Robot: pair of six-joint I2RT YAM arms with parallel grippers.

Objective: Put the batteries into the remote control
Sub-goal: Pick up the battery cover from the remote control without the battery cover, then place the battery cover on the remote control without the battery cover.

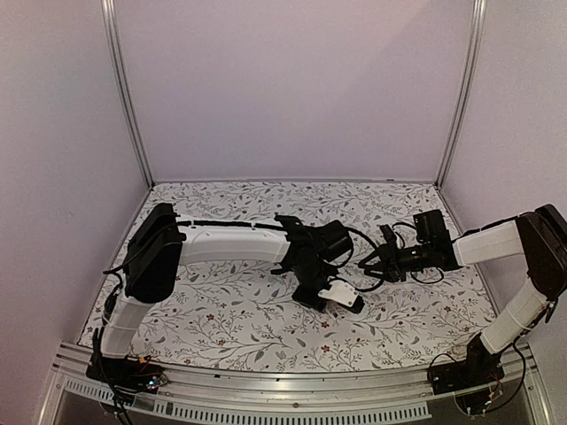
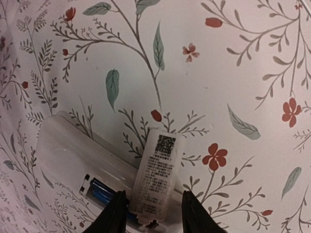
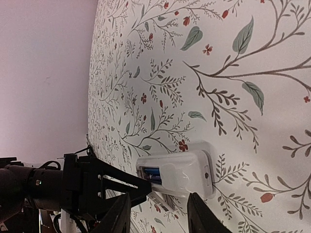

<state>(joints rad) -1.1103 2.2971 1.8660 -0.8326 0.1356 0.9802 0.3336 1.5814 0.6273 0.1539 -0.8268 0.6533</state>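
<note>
Left fingers [image 2: 115,217] flanking battery cover [image 2: 158,174] over remote control [image 2: 73,155], grip unclear, right fingers [image 3: 121,213] apart.

Remote control [image 2: 73,150]: smooth white plastic, faint sheen. Battery cover [image 2: 158,177]: translucent frosted plastic bearing a printed label. Battery [image 2: 103,191]: glossy blue casing. Table covering [image 2: 233,73]: matt, smooth sheet with printed floral pattern.

We see the left white tubular arm [image 1: 230,241] and the right white tubular arm [image 1: 489,241], both with black joint housings and black bases at the frame's bottom. A thin black cable [image 1: 226,222] lines the left one. The wrist views show matte black tapered left fingers [image 2: 114,218] and right fingers [image 3: 121,216].
</note>
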